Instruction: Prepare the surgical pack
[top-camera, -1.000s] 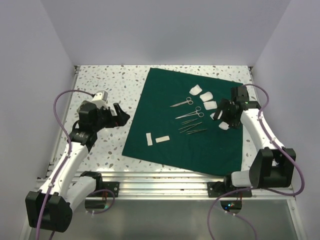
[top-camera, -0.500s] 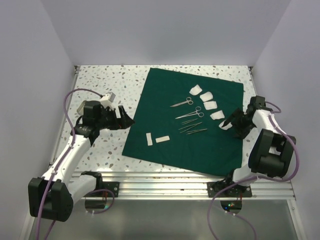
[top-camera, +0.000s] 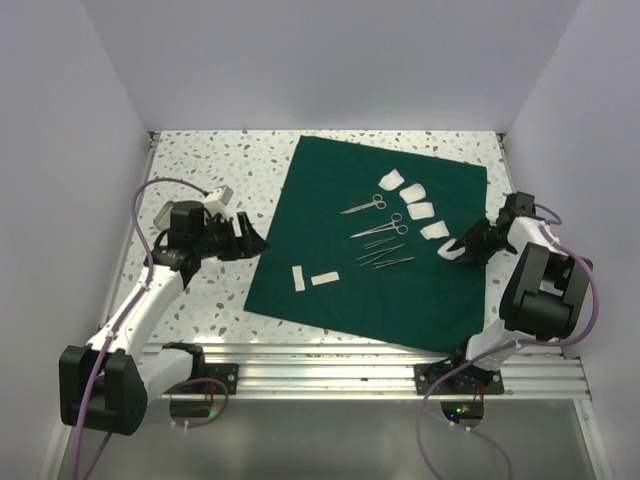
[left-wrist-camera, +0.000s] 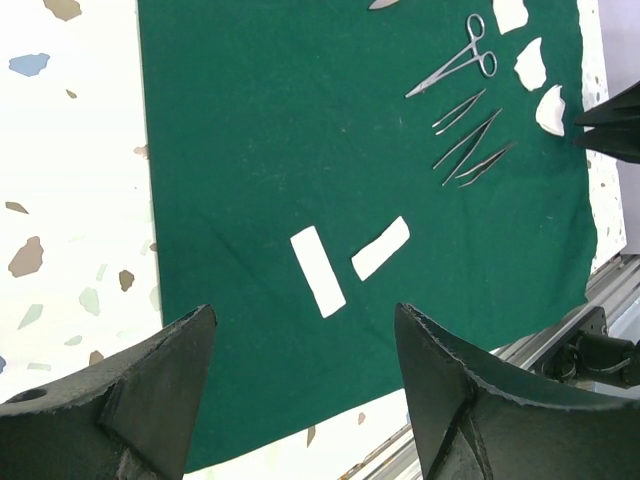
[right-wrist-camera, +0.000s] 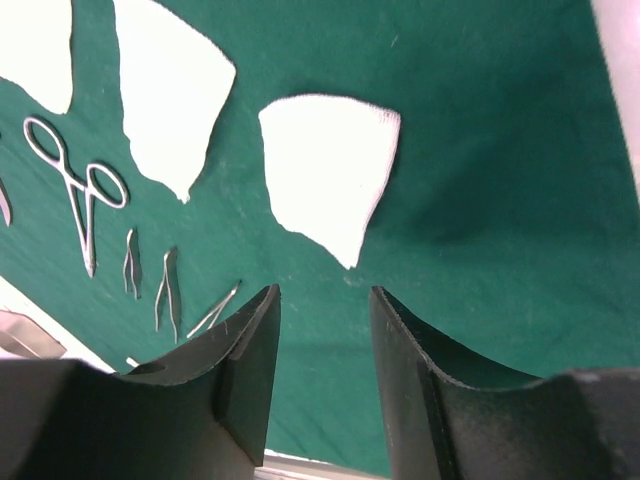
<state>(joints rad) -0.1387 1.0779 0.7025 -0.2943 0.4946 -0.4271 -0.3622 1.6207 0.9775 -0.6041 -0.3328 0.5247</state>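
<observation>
- Left wrist: your left pincer (left-wrist-camera: 302, 314) gapes wide and empty above the green drape (left-wrist-camera: 250, 150).
- Your right pincer (right-wrist-camera: 323, 292) stands narrowly open, empty, near a gauze piece (right-wrist-camera: 330, 170).

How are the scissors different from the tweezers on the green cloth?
The scissors have two round finger loops at one end. The tweezers have no loops, just thin straight prongs. The scissors lie farther back on the green cloth, and the tweezers lie nearer its front edge. Both are shiny metal and lie flat on the cloth.
</observation>
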